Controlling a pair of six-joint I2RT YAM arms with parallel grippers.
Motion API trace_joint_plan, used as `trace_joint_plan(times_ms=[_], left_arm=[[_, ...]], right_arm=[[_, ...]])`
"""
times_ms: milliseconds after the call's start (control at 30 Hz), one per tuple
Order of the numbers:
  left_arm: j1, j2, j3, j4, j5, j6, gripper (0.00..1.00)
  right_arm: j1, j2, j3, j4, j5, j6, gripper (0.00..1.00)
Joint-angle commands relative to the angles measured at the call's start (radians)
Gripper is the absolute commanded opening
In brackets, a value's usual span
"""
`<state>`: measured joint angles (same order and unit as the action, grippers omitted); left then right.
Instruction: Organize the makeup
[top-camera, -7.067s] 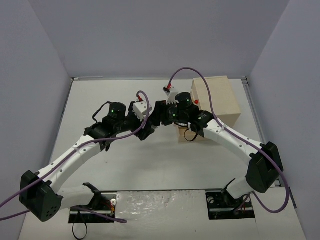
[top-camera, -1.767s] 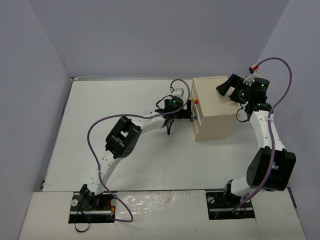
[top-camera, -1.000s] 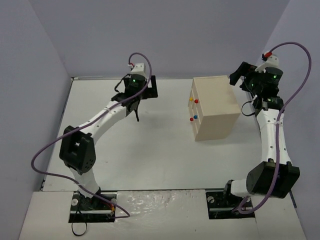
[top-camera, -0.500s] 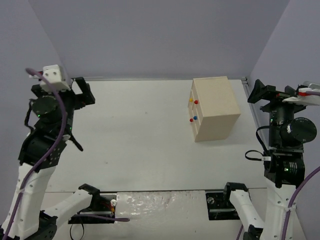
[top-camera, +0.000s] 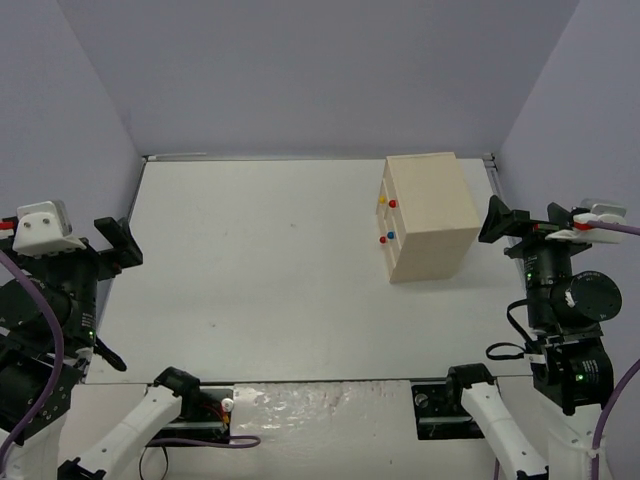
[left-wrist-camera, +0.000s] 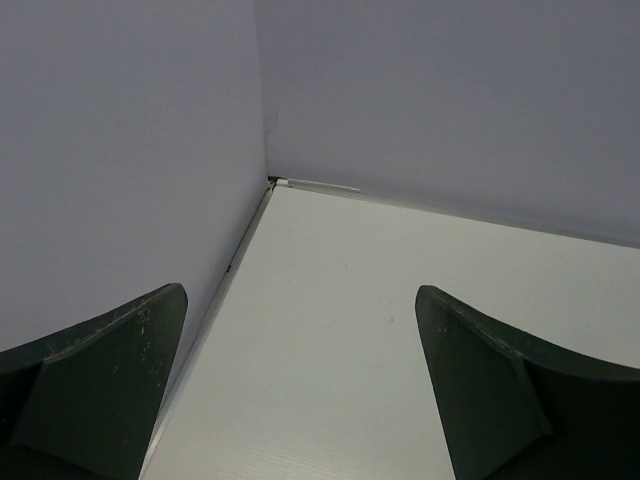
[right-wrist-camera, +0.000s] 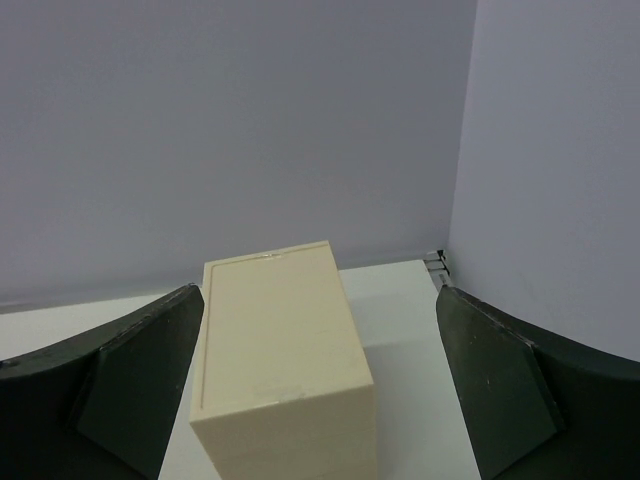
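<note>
Lavender walls (top-camera: 300, 80) close in a white table (top-camera: 270, 260) on three sides. At the far left, the left gripper (left-wrist-camera: 300, 295) hangs raised over the table's left edge, near the front. Its jaws stand wide apart with nothing between them, and its wrist view looks along the bare surface into the back left corner. No item lies on the table's middle.

Right of centre, towards the back, stands the wooden drawer box (top-camera: 430, 215). Its front faces left and carries coloured knobs (top-camera: 392, 203) in red, yellow and blue. The drawers look pushed in. At the far right, the right gripper (right-wrist-camera: 320, 292) is held up beside the table's right edge. Its jaws are spread wide and empty, and its camera looks at the top and near side of the box.

None of the makeup shows in any view. Most likely it sits inside the shut drawers, though that cannot be confirmed. By this reading the sorting looks finished, with both arms parked clear. If any work is left, the next move would be a reach to a knob to pull a drawer out and check inside.
</note>
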<state>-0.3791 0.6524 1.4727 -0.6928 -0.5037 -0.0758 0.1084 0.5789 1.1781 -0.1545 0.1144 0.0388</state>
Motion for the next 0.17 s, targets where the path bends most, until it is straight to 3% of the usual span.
trace_joint_plan(times_ms=[0, 133], left_arm=[[0.002, 0.005, 0.004, -0.022, -0.043, 0.039, 0.97], [0.003, 0.012, -0.009, -0.028, -0.037, 0.020, 0.97]], right_arm=[[0.050, -0.021, -0.011, 0.039, 0.089, -0.028, 1.00], [0.062, -0.016, -0.012, 0.033, 0.106, -0.033, 1.00]])
